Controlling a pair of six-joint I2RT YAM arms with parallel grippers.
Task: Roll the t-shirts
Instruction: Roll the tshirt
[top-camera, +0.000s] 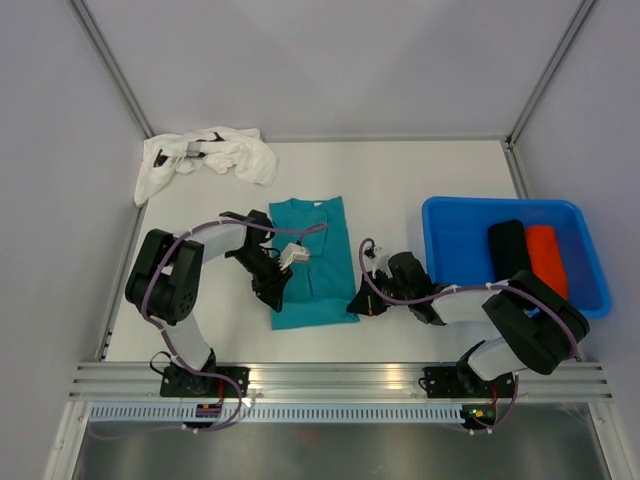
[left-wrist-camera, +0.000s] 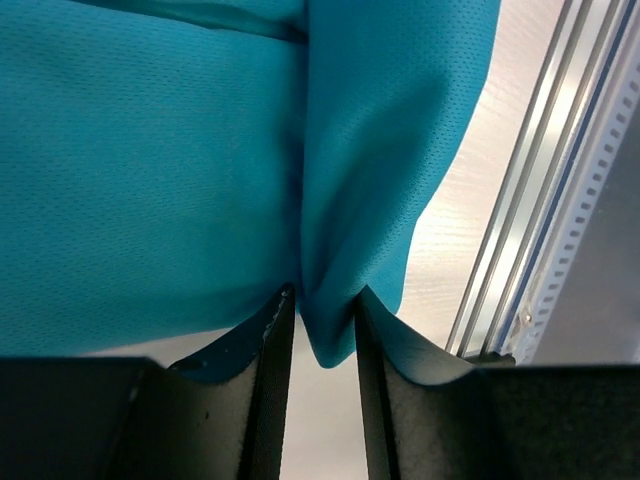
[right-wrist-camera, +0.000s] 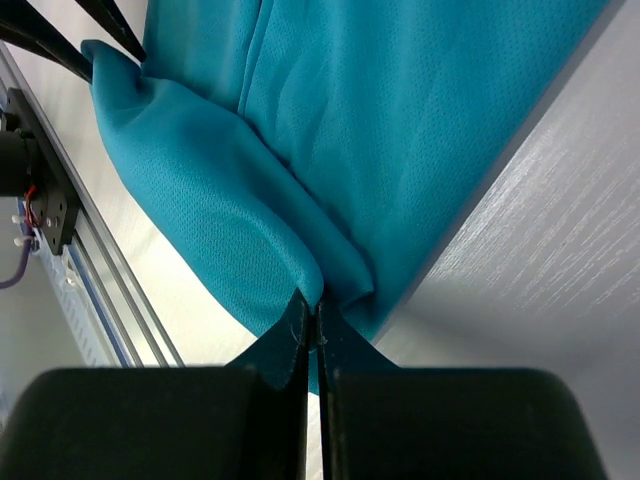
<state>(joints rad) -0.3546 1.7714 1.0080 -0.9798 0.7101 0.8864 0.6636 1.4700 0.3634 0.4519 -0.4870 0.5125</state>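
The teal t-shirt lies folded into a long strip on the white table, collar at the far end. My left gripper is at its near left corner. In the left wrist view, the left gripper has a bunched fold of the teal t-shirt pinched between its tips. My right gripper is at the near right corner. In the right wrist view, the right gripper is nearly closed on a lifted fold of the teal t-shirt. The white t-shirt lies crumpled at the back left.
A blue bin stands at the right, holding a black roll and an orange roll. An aluminium rail runs along the near table edge, close to the shirt's hem. Grey walls enclose the back and sides.
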